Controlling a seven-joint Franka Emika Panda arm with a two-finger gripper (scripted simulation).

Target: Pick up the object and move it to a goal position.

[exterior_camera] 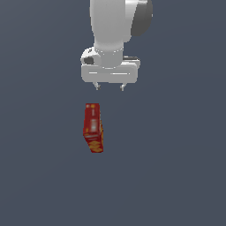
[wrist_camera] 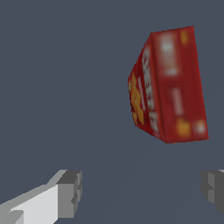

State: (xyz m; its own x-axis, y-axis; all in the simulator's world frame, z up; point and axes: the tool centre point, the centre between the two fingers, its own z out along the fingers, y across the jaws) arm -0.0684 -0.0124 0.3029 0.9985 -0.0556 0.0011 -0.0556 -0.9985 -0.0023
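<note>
The object [exterior_camera: 93,127] is a small red box with yellow-orange print and a pale label patch, lying on the dark grey floor below the arm in the exterior view. The wrist view shows the object [wrist_camera: 168,85] close up, with its labelled face turned toward the camera. My white gripper [exterior_camera: 110,87] hangs above and slightly toward the exterior view's right of the box, not touching it. Its two short fingertips [exterior_camera: 97,87] stand apart with nothing between them. In the wrist view the gripper [wrist_camera: 142,192] is open, both grey pads [wrist_camera: 70,192] apart from the box.
A plain dark grey floor [exterior_camera: 176,176] fills the scene around the box. No other objects or markers show in either view.
</note>
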